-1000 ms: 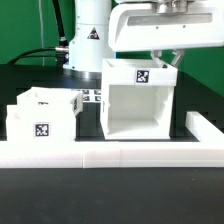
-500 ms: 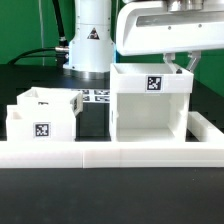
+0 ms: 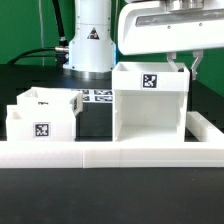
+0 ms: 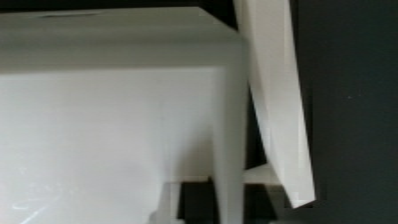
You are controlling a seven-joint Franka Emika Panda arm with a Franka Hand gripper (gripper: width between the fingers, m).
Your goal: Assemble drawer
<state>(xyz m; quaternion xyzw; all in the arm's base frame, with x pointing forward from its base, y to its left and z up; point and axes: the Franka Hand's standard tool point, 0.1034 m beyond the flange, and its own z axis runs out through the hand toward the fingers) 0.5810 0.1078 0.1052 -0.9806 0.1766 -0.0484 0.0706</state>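
Pinching thin top wall of casing (image 3: 150,105), jaws closed all but fully, we judge. Casing upright, just behind border wall (image 3: 60,153). We see small box (image 3: 42,118) apart, toward exterior view's left.

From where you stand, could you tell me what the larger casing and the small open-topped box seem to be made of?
Casing: probably rigid white plastic, matte; thin flat walls with crisp edges and no grain. Small box: seemingly the same matte white plastic; its black-and-white marker looks like a printed sticker, though that is uncertain.
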